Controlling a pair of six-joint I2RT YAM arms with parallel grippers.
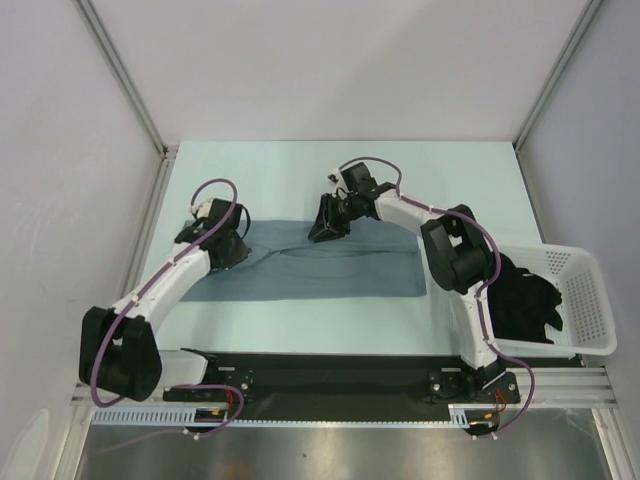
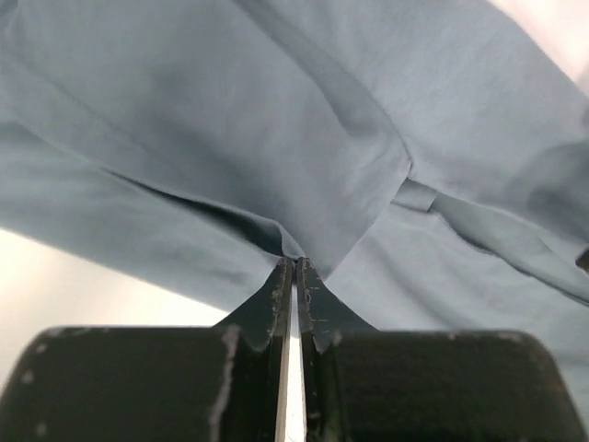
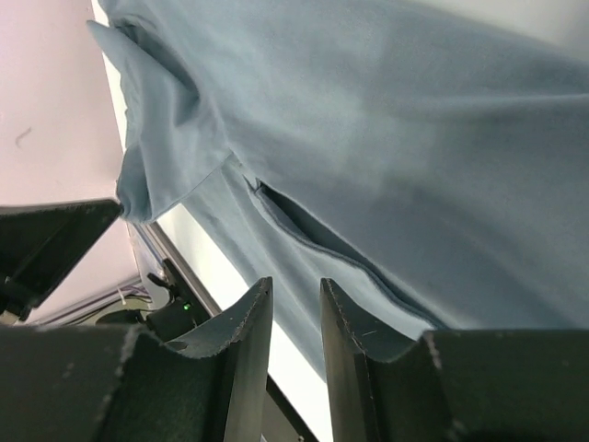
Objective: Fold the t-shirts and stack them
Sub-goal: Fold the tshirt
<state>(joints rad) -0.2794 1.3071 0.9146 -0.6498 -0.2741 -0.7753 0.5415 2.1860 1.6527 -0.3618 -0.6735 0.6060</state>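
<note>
Top view:
- The grey-blue t-shirt (image 1: 335,270) lies spread flat across the middle of the table (image 1: 300,170), its long side running left to right.
- The left gripper (image 1: 225,247) is raised above the shirt's left end.
- The right gripper (image 1: 328,226) is at the far edge of the shirt, about mid-length, where the cloth shows a shallow crease. Jaw gaps can't be read from this view.
- The black t-shirt (image 1: 520,295) is bunched inside a white lattice basket (image 1: 590,320) at the near right of the table, well apart from the grey-blue one.

Left wrist view:
- The left gripper (image 2: 294,262) has its fingers (image 2: 276,304) drawn almost together, with only a thin slit between them.
- A fold of the grey-blue t-shirt (image 2: 276,120) puckers into the fingertips, pinched there.
- Cloth fills most of the view. A seam and a small flap lie to the right of the tips, and pale table shows at lower left.

Right wrist view:
- The right gripper (image 3: 295,285) has its fingers (image 3: 248,341) parted by a modest gap. Nothing sits in the gap, and pale table shows through it.
- The grey-blue t-shirt (image 3: 396,157) lies just beyond the fingertips. A seamed edge runs diagonally, and a sleeve sticks out at upper left.
</note>
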